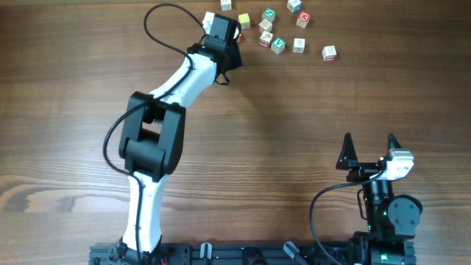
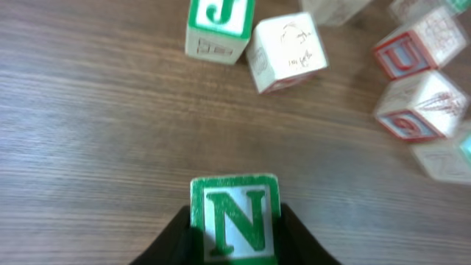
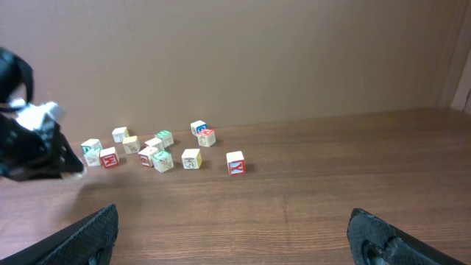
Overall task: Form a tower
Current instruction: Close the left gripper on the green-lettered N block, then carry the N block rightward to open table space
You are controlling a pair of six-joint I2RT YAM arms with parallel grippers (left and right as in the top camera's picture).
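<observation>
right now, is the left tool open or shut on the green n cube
The left tool is shut on the green N cube: wrist view shows both dark fingers against its sides.

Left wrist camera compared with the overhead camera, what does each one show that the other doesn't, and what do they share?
Only the left wrist view: the left jaws shut on the green N cube, its letter readable, plus close-up faces of a J cube and a U cube. Only the overhead view: the whole left arm stretched to the far cluster, and the right arm near its base, jaws open. Both: the wooden table and loose letter cubes.
</observation>
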